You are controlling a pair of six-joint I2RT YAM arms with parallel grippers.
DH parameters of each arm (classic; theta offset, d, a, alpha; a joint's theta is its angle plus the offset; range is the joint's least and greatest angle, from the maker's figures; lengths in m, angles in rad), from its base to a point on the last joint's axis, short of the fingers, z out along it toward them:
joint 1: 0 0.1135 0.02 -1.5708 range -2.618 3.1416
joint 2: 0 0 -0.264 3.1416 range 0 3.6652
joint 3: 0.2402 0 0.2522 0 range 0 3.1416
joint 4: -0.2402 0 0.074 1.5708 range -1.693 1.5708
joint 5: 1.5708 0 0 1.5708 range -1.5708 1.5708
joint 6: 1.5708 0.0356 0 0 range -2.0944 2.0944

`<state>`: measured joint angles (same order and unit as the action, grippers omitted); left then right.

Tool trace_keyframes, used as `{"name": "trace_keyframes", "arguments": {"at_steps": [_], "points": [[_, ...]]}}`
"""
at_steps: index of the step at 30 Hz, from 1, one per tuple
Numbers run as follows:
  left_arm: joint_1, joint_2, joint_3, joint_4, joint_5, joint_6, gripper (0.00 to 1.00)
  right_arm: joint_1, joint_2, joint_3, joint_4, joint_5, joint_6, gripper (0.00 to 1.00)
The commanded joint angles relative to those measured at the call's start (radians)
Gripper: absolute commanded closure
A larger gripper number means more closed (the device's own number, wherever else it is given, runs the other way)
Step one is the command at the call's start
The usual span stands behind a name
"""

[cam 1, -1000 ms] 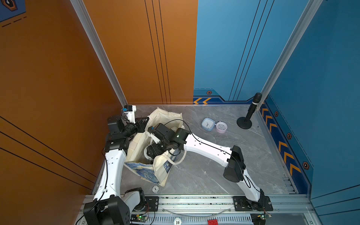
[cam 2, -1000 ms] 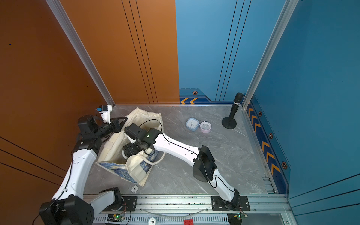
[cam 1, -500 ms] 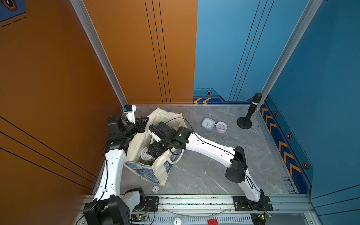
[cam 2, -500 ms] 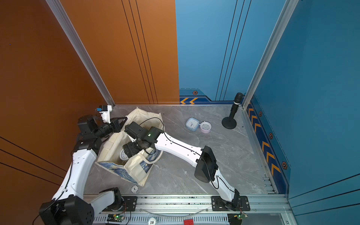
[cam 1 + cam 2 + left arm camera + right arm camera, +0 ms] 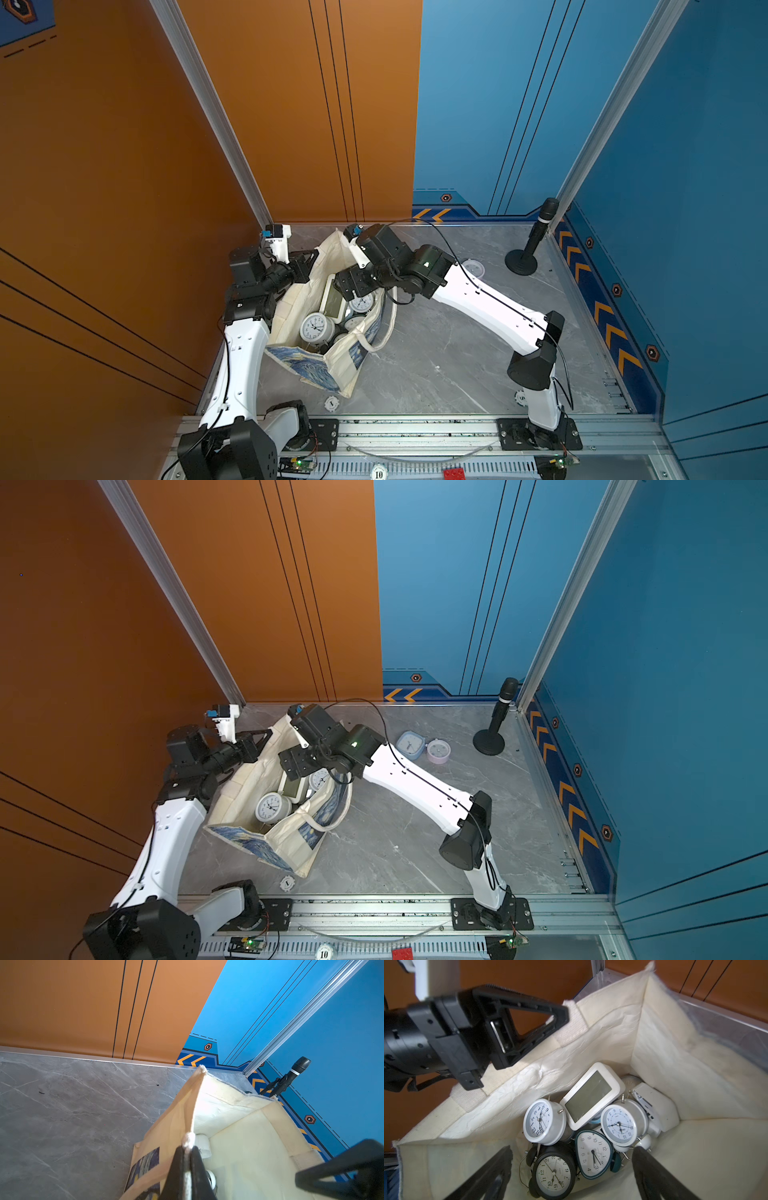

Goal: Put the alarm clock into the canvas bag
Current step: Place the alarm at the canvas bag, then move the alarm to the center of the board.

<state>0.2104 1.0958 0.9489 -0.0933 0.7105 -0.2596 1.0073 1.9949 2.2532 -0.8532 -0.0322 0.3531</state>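
The left gripper [image 5: 188,1153] pinched the floppy-looking canvas bag [image 5: 291,307] by its rim, and the right gripper [image 5: 574,1148] hung spread wide and empty over the hard alarm clocks [image 5: 591,1103] inside.

2 top views: bright, even light from above, sharp throughout. Faint soft shadows on the tabletop [image 5: 436,357] just beside the canvas bag [image 5: 291,316], mild sheen on the white arm links [image 5: 486,307]. Left wrist view: left gripper [image 5: 187,1157] at the bag rim is out of focus, lining beside it washed out. Right wrist view: right gripper [image 5: 572,1148] above the bag blurred, alarm clocks [image 5: 544,1122] inside sharp, bag's far rim smeared.
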Motion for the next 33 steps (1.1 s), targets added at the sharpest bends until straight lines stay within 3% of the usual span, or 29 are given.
{"name": "trace_keyframes", "arguments": {"at_steps": [1,6,19,27,33], "points": [[-0.012,-0.027,-0.010,0.046,0.012,-0.006,1.00,-0.033,-0.050,-0.008,-0.004,0.066,-0.049,0.06],[-0.017,-0.031,-0.009,0.047,0.017,-0.007,1.00,-0.098,-0.112,-0.071,-0.002,0.159,-0.055,0.00],[-0.018,-0.041,-0.010,0.047,0.013,-0.006,1.00,-0.300,-0.200,-0.254,0.021,0.281,-0.055,0.00],[-0.017,-0.040,-0.010,0.046,0.013,-0.006,1.00,-0.476,-0.121,-0.290,0.025,0.087,-0.137,0.00],[-0.018,-0.037,-0.011,0.047,0.010,-0.004,1.00,-0.565,-0.004,-0.286,0.089,0.010,-0.230,0.00]]}}
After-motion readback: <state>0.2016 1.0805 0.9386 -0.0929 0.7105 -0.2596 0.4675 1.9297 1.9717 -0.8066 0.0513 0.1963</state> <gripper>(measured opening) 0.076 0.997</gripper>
